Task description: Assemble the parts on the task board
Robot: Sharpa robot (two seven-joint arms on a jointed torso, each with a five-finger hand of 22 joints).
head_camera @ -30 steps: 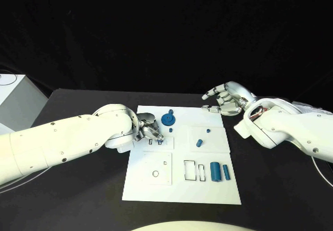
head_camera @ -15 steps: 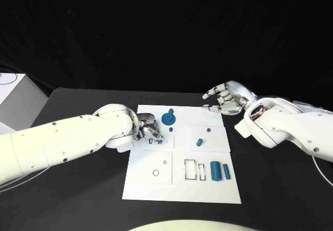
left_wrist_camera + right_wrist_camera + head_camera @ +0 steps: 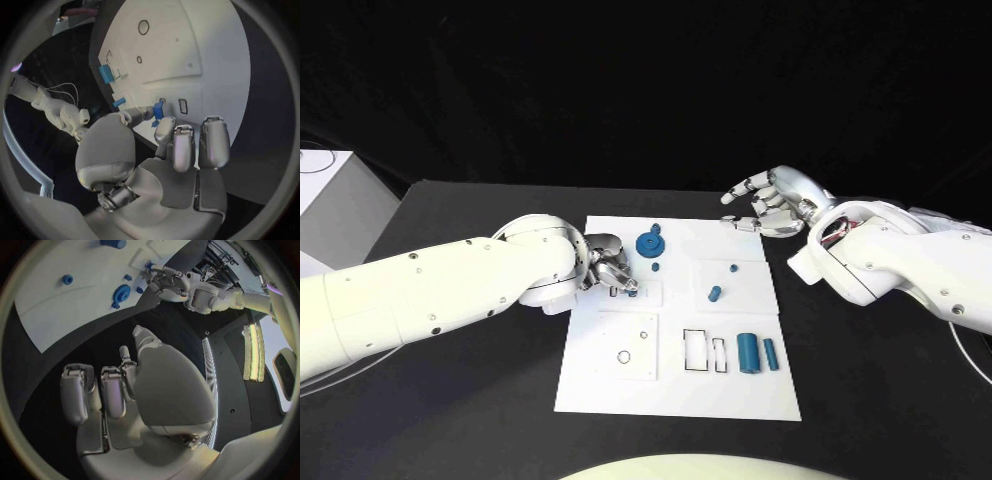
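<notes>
- Board (image 3: 678, 395), near end: bare white edge, then a square plate with a small ring hole (image 3: 623, 359), two empty rectangular slots (image 3: 695, 353), and two blue bars (image 3: 757, 356) lying side by side just right of the slots. The bars look parked beside their sockets, not yet seated.
- Mid board: a short blue peg (image 3: 714, 295) on the right-hand plate, apart from either hand.
- Left hand (image 3: 609, 270) low over the board's left edge, fingers curled in, pinching a small blue part (image 3: 159, 110) at the tips. The left wrist view puts the part just beside a small rectangular slot (image 3: 182, 106), so this is probably an insertion in hand; whether the part has entered, cannot tell.
- Far end: blue gear (image 3: 649, 246) with a small blue piece (image 3: 655, 268) just near of it.
- Right hand (image 3: 772, 205) off the far right corner, over the table, fingers loosely spread, holding nothing. Likely kept clear while the left works.
</notes>
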